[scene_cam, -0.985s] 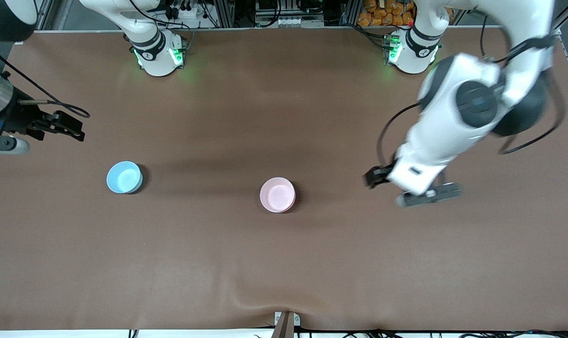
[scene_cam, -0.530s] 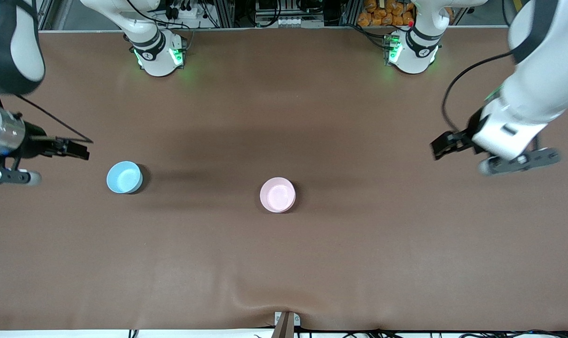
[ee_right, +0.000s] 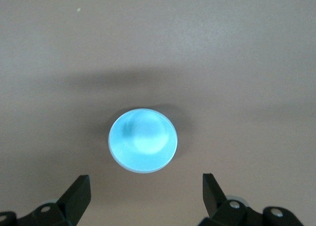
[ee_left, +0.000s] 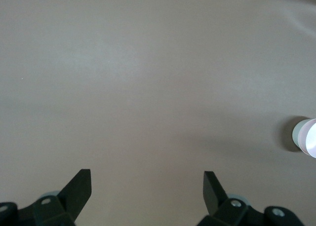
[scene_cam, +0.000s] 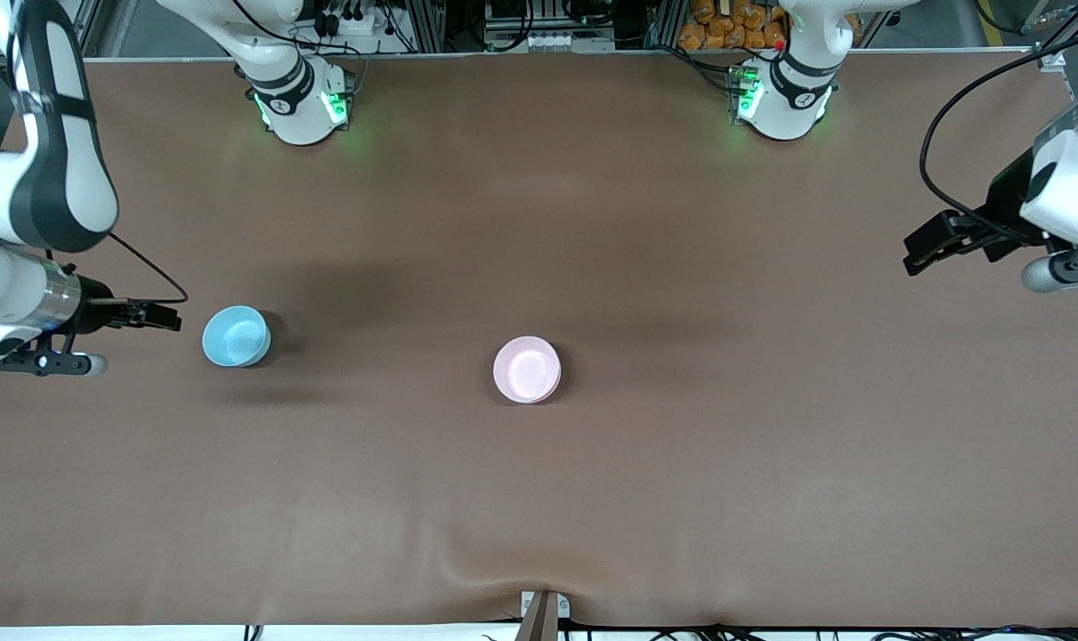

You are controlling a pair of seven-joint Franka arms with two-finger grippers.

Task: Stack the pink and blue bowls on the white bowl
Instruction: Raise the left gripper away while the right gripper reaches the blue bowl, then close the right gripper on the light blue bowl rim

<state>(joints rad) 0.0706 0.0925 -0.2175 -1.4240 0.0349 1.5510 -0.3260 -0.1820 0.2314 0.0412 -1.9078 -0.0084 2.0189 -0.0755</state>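
The light blue bowl (scene_cam: 235, 336) stands upright on the brown table toward the right arm's end. It also shows in the right wrist view (ee_right: 142, 139). My right gripper (scene_cam: 169, 317) is open and empty high above it; it also shows in its own wrist view (ee_right: 145, 181). The pale pink bowl (scene_cam: 527, 369) sits at the table's middle, nested in the white bowl, whose pale wall (ee_left: 296, 136) shows under the pink (ee_left: 311, 140). My left gripper (scene_cam: 917, 255) is open and empty over the left arm's end of the table; its own wrist view shows it too (ee_left: 147, 179).
The brown table cover (scene_cam: 539, 499) has a wrinkle at its edge nearest the front camera. The two arm bases (scene_cam: 300, 105) (scene_cam: 781, 100) stand along the edge farthest from that camera.
My left arm has swung away from near the pink bowl to its own end of the table. My right gripper has come down and closer to the blue bowl.
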